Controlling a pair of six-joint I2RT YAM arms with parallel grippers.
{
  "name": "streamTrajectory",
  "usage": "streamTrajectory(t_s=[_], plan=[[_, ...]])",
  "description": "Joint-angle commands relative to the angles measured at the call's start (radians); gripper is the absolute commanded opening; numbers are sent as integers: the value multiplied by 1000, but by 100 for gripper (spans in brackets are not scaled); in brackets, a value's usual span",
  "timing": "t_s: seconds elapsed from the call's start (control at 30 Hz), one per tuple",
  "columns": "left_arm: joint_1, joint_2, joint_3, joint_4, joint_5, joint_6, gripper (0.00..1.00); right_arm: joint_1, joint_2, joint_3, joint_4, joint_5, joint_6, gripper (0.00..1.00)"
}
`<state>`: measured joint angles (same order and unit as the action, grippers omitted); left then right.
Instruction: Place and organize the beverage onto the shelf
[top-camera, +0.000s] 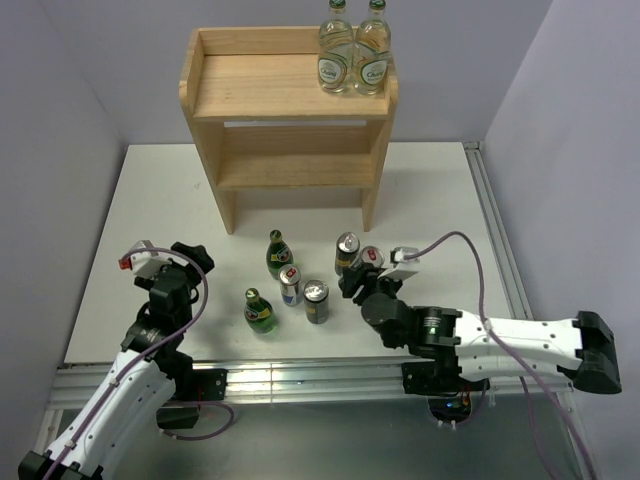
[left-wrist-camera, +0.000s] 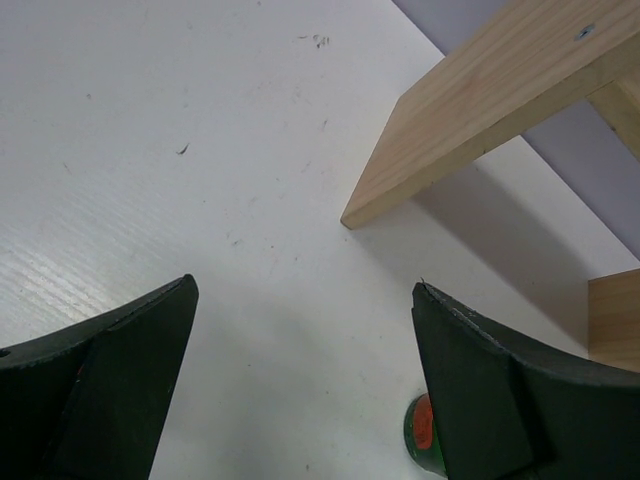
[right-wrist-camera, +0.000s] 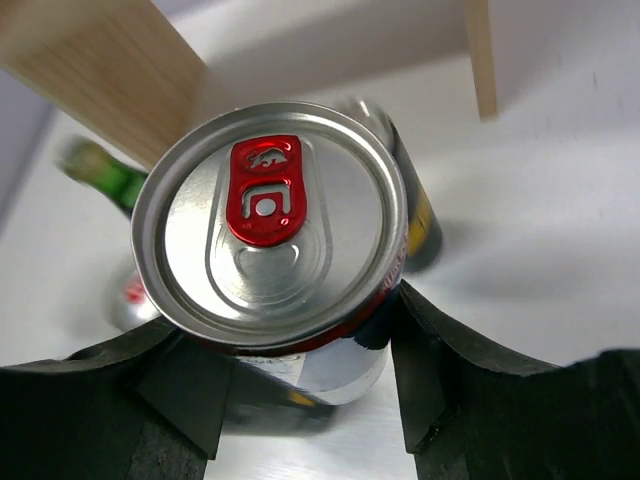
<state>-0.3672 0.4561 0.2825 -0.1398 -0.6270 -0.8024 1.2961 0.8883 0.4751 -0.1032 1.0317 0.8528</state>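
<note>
My right gripper (top-camera: 366, 274) is shut on a slim blue-and-silver can (top-camera: 372, 259) with a red tab, lifted off the table; the right wrist view shows the can (right-wrist-camera: 268, 220) held between both fingers (right-wrist-camera: 440, 370). A dark can with a yellow band (top-camera: 347, 252) stands right beside it. The other dark can (top-camera: 316, 301), the other blue-and-silver can (top-camera: 290, 284) and two green bottles (top-camera: 278, 252) (top-camera: 260, 311) stand in front of the wooden shelf (top-camera: 290, 100). My left gripper (top-camera: 188, 257) is open and empty over bare table (left-wrist-camera: 305, 300).
Two clear glass bottles (top-camera: 353, 50) stand on the right of the shelf's top board. The shelf's left side panel (left-wrist-camera: 470, 110) lies ahead of my left gripper, with a green bottle's cap (left-wrist-camera: 422, 438) by its right finger. Purple walls close in both sides.
</note>
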Motion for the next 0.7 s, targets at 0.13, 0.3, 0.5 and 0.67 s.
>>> streamTrajectory(t_s=[0.13, 0.3, 0.5, 0.67], plan=[[-4, 50, 23, 39, -16, -1, 96, -24, -20, 255, 155, 105, -423, 0], [-6, 55, 21, 43, -13, 5, 96, -225, 90, 447, 201, -175, -504, 0], [-6, 55, 20, 49, -10, 9, 96, -443, 239, 641, 186, -354, -535, 0], [-6, 69, 21, 57, -2, 17, 96, -524, 356, 758, 174, -403, -543, 0]])
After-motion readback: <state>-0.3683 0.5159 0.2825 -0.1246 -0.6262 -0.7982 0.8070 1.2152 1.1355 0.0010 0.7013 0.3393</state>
